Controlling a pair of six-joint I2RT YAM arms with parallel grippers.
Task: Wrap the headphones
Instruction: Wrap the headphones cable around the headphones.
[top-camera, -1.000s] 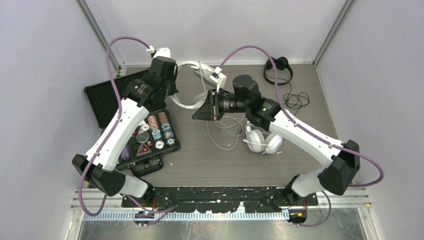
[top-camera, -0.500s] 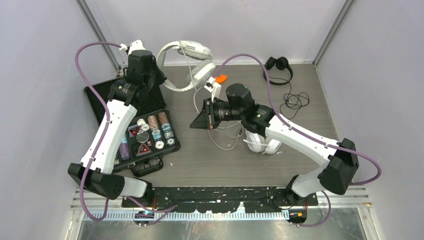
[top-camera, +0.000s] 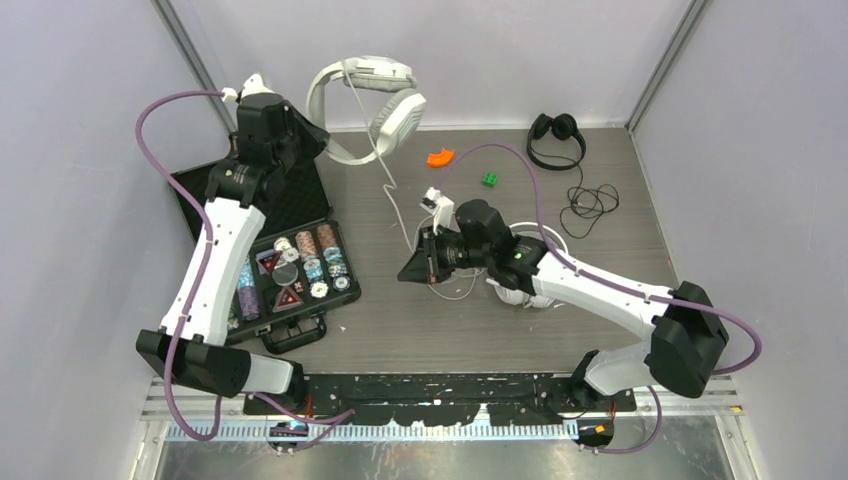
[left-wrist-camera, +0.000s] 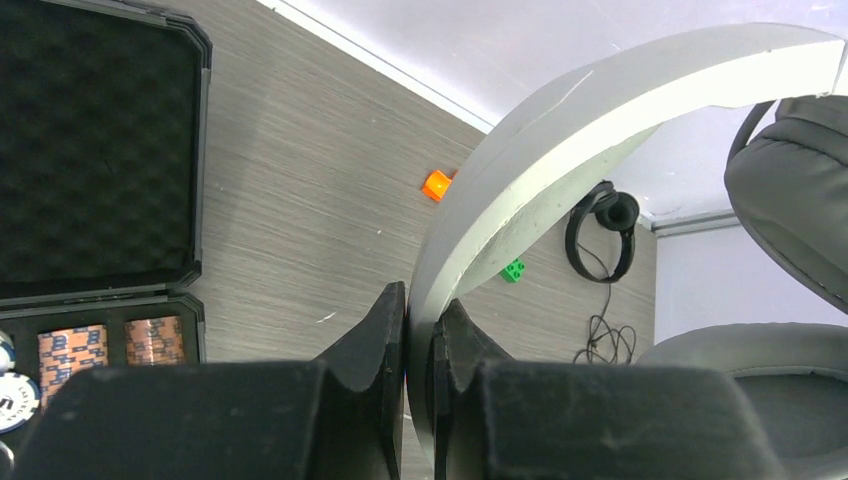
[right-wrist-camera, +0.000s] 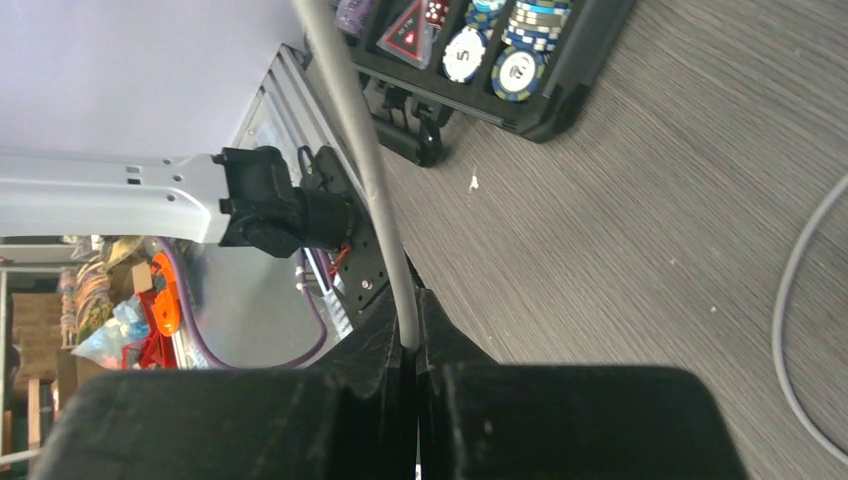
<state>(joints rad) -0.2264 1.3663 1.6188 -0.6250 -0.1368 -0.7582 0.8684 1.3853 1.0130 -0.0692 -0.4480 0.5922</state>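
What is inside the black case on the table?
Rows of poker chips and a red triangle piece sit in the case. Its lid holds dark foam. The left arm covers the case's left side.

The pale grey headset (top-camera: 385, 100) has been raised by the left gripper (left-wrist-camera: 420, 310) and carried back and leftward toward the rear wall, so that its white cable (top-camera: 392, 185) is now drawn out in a long line below it. The right gripper (right-wrist-camera: 413, 330) has been brought down and nearer to the arm bases, and its jaws have been closed on that cable. An orange piece (top-camera: 439, 157) and a green block (top-camera: 490, 179), both hidden 1 second ago, have been uncovered, while the white headset (top-camera: 507, 294) has been largely covered by the right arm.
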